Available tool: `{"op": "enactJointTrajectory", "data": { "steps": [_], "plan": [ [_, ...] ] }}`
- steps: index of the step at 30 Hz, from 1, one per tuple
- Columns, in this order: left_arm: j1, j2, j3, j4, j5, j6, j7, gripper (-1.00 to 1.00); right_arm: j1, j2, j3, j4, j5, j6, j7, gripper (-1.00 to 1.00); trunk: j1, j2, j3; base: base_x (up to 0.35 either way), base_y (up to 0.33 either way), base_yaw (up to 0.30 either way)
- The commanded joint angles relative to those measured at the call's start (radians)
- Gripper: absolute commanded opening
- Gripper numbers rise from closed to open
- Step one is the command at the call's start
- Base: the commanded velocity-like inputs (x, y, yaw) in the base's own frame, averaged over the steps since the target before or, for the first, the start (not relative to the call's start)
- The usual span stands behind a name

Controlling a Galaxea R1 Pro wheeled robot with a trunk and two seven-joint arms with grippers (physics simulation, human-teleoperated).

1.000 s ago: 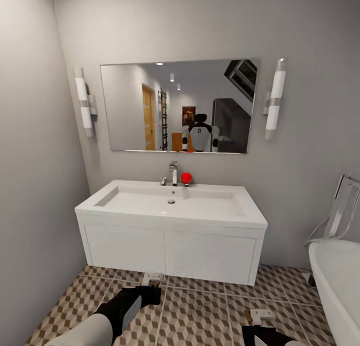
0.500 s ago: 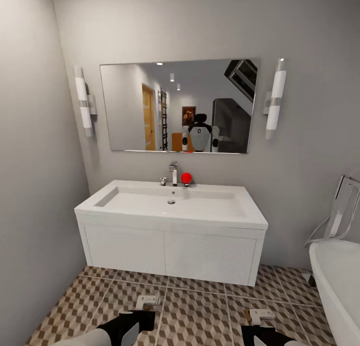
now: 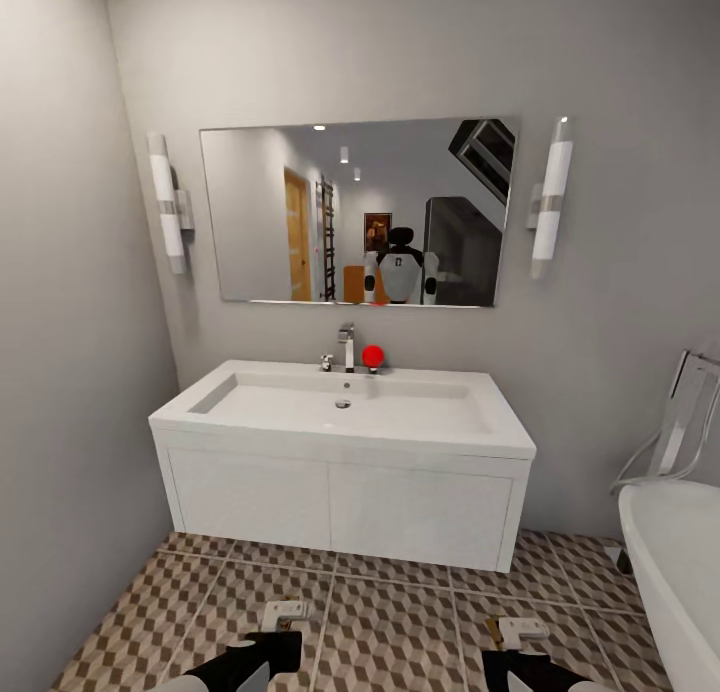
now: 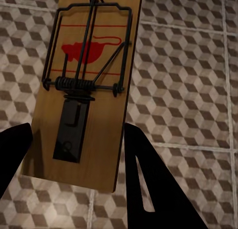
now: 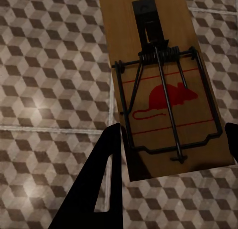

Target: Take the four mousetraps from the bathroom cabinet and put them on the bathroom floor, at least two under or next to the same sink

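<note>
My left gripper (image 3: 283, 622) is shut on a mousetrap (image 3: 284, 608), low over the bathroom floor (image 3: 400, 622) in front of the bathroom sink (image 3: 300, 427). In the left wrist view this brown board (image 4: 84, 90), with its wire spring and red mouse print, sits between the black fingers (image 4: 144, 179) above the tiles. My right gripper (image 3: 520, 642) is shut on a second mousetrap (image 3: 522, 628), further right. In the right wrist view that trap (image 5: 158, 80) lies between the fingers (image 5: 104, 169). The cabinet is in view.
The white vanity (image 3: 340, 502) under the sink hangs slightly off the floor against the back wall. A white bathtub (image 3: 675, 552) stands at the right edge. A grey wall closes the left side. A red ball (image 3: 372, 355) sits by the chrome tap (image 3: 347, 344).
My left arm has pulled back from the vanity's foot toward the bottom of the head view, carrying its mousetrap. The right arm and the camera have stayed put.
</note>
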Motion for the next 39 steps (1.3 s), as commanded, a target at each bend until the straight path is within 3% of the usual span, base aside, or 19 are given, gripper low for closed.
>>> {"op": "enactJointTrajectory", "data": {
  "steps": [1,33,39],
  "plan": [
    [-0.001,-0.001,-0.009,-0.001,0.01,-0.002,0.004,-1.0,-0.001,0.0,-0.008,0.002,0.008,0.001,-0.003,-1.0,0.0,-0.001,-0.001,0.0,0.0,0.0],
    [-0.001,-0.002,-0.009,-0.01,0.009,0.005,-0.003,-1.0,-0.001,0.001,-0.007,0.002,0.006,0.004,-0.003,-1.0,0.0,-0.001,-0.001,0.0,0.0,0.0],
    [-0.001,-0.002,-0.009,-0.01,0.011,0.009,-0.004,-1.0,-0.001,0.002,-0.007,0.002,0.005,0.004,-0.003,-1.0,0.023,-0.043,-0.02,0.0,0.0,0.0]
  ]
}}
